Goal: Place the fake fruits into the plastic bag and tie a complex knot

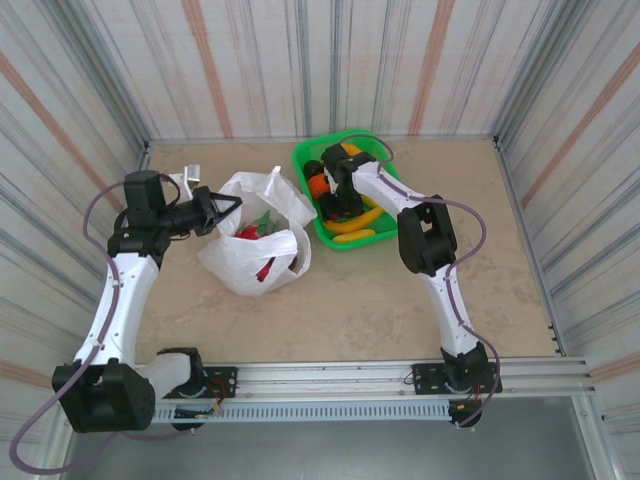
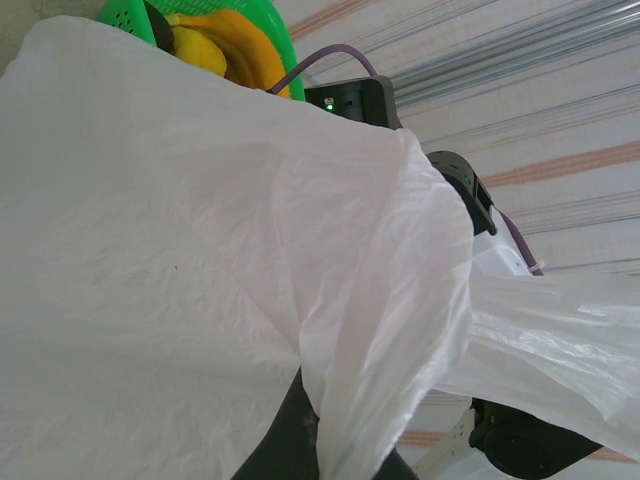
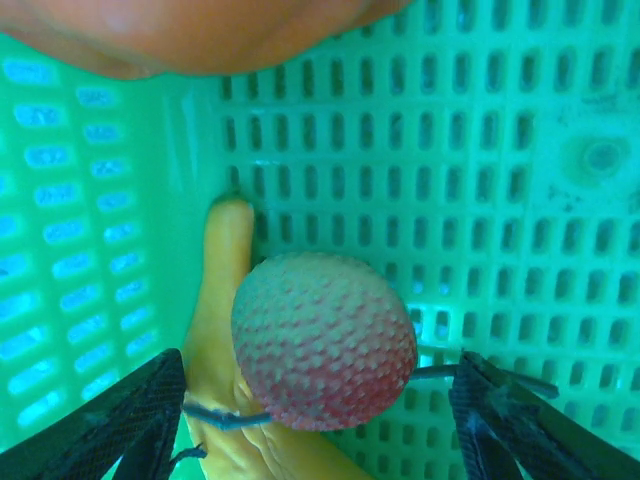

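Lab test cell, striped walls [image 1: 300, 60], tabletop [image 1: 350, 290]

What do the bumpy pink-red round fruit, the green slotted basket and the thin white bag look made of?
The bumpy pink-red round fruit looks like moulded plastic or foam: matte, with an evenly dimpled skin. The green slotted basket looks like rigid, glossy plastic, with moulded slots and highlights. The thin white bag is probably translucent plastic film, finely creased and draping in soft folds.

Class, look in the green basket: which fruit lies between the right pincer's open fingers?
The bumpy pink-red round fruit: the banana is smooth and yellow, the other piece orange.
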Tool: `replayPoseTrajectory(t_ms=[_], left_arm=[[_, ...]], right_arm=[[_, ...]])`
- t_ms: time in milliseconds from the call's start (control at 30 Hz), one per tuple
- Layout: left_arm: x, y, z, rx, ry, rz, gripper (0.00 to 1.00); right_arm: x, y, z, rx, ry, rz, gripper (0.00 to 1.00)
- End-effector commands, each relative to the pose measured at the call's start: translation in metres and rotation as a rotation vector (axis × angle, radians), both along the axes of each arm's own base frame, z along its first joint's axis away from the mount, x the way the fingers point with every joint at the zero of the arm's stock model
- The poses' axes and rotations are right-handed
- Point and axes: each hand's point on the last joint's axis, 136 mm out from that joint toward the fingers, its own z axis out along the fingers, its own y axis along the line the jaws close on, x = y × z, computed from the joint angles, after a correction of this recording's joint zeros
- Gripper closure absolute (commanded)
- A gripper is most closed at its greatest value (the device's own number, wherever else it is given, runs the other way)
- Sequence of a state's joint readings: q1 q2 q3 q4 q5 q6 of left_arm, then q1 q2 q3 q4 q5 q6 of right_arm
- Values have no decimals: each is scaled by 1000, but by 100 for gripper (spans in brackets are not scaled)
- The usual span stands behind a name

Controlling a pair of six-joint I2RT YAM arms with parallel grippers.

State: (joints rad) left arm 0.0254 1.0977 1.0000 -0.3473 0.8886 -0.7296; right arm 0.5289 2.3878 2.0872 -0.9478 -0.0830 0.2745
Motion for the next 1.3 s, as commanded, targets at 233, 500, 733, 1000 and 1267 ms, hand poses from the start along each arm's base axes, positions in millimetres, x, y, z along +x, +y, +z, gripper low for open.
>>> replayPoseTrajectory(t_ms=[233,500,733,1000,1267], left_arm=[[-3,3,1,14,-11,7,100],[-2,3,1,18,-14,10,100],[0,3,1,19,-11,11,100],[1,3,1,18,-9,10,100],[1,3,2,20,-14,8,100]], right_arm=[[29,-19,-8,2,-41,-77,39],[56,-30,9,42,-106,-125,39],[61,-28,16,55,-121,-108,33],[65,-29,6,38,-118,-103,33],[53,-30,-9,-8,-60,-94,37]])
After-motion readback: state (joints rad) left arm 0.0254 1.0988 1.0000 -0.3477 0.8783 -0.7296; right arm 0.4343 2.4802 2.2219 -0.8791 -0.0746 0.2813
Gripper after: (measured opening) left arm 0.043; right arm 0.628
